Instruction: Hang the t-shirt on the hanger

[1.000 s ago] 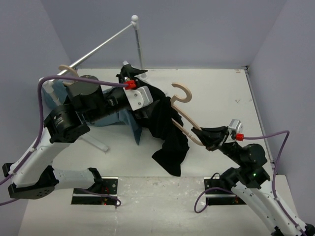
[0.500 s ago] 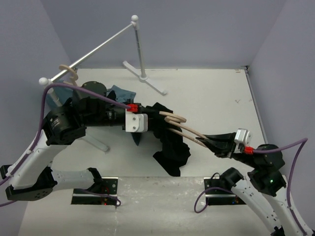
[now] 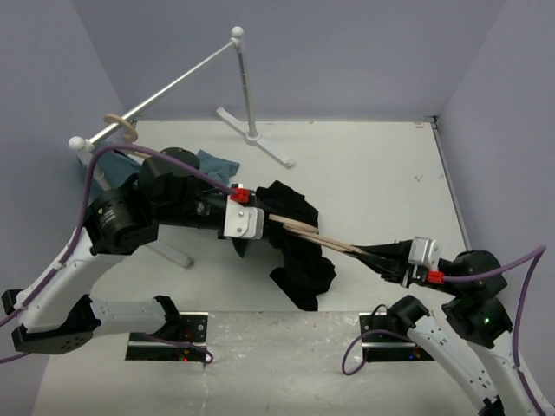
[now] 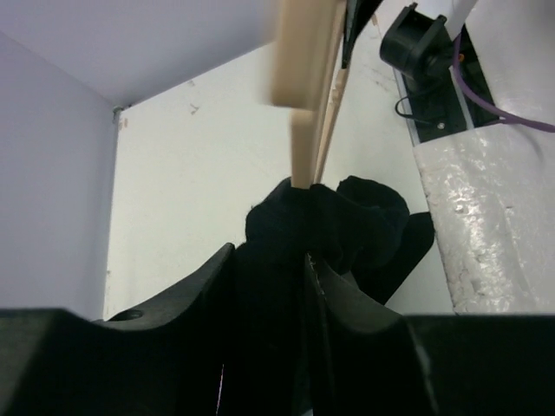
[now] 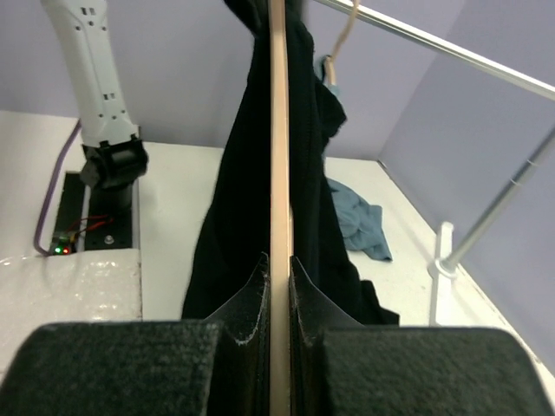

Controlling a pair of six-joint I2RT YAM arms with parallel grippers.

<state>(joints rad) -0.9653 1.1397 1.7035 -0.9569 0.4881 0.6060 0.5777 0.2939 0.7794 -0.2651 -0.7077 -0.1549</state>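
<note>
The t-shirt (image 3: 302,260) is bunched over the middle of the worktop (image 3: 381,173), with its cloth pinched by the left hand (image 3: 248,234) at its 9 o'clock side. The hanger (image 3: 323,240) (seen nearly edge-on) is thrust into it. The hanger's free end is clamped by the right hand (image 3: 373,254) at 4 o'clock.

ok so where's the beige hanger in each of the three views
top external: the hanger is a thin pale bar at centre, slanting from the black t-shirt down to the right tool.
left wrist: the hanger is a blurred pale bar at top centre, dropping into the black t-shirt.
right wrist: the hanger is a thin upright strip mid-picture, clamped in the right tool.
shared landmark: the black t-shirt, right against the hanger in every view.
</note>
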